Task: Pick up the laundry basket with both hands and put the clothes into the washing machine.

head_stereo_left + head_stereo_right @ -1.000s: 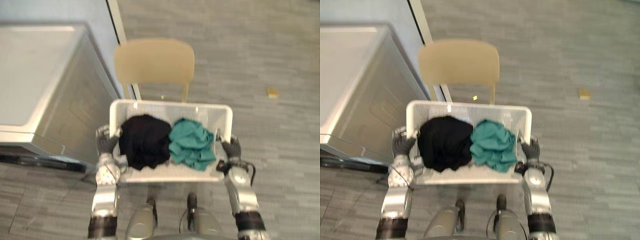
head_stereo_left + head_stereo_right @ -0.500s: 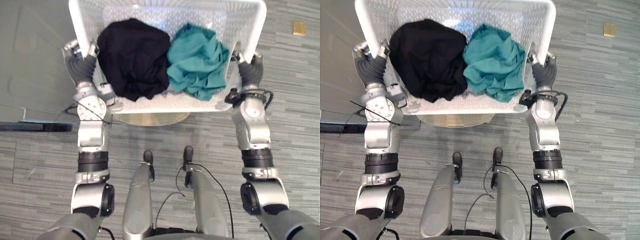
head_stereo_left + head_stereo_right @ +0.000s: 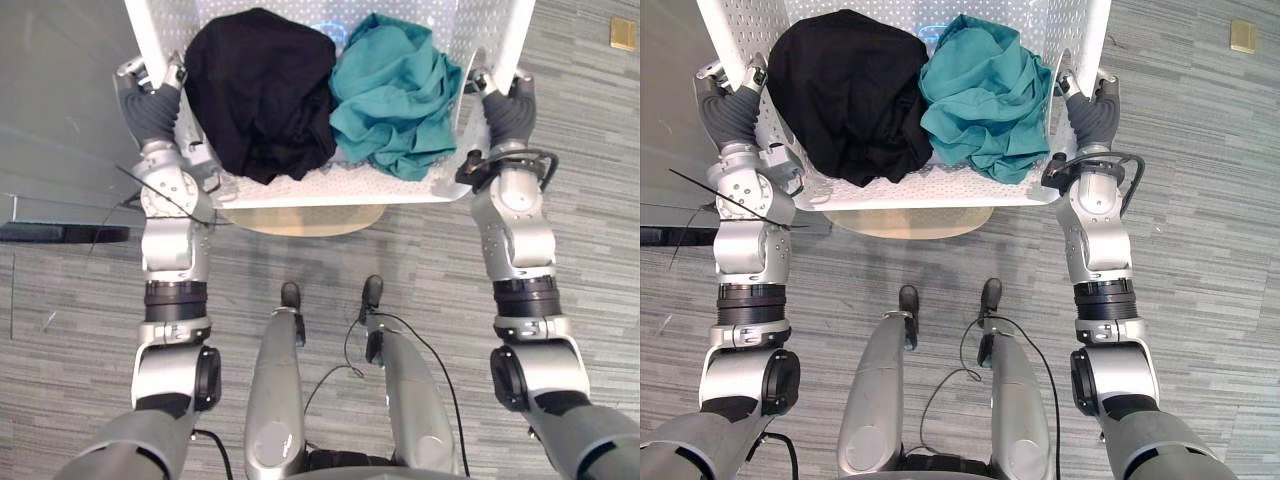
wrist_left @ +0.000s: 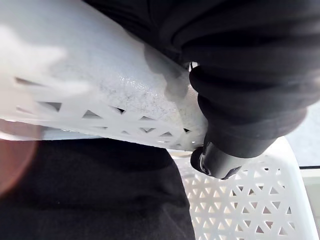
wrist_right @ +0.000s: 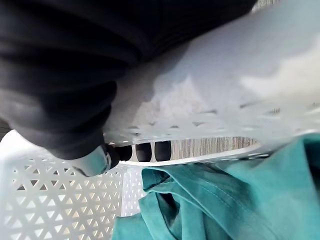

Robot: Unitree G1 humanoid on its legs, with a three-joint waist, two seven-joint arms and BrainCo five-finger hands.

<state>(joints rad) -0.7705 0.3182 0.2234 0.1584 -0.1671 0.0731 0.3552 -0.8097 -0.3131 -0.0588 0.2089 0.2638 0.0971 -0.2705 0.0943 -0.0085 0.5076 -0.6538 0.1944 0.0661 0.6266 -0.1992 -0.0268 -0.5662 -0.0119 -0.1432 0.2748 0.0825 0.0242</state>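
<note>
**Q:** Where is the laundry basket (image 3: pixel 420 190), and what does it carry?

**A:** It hangs between your 2 hands. 1 black garment (image 3: pixel 262 95) fills its left half and 1 teal garment (image 3: pixel 395 95) its right, the 2 touching.

**Q:** How do the hands stand?

**A:** The left hand (image 3: pixel 150 105) is clamped on the left wall and the right hand (image 3: pixel 508 105) on the right wall. In the right wrist view, fingertips (image 5: pixel 145 150) hook under the rim.

**Q:** What has changed in the last second?

**A:** Chiefly your head: the view has tilted down, so the chair's back has left the frame and its tan seat (image 3: pixel 300 220) peeks from beneath the basket. Grip and load are unchanged. By this reading the carry is made or nearly so, and the basket is being set down on the chair
</note>
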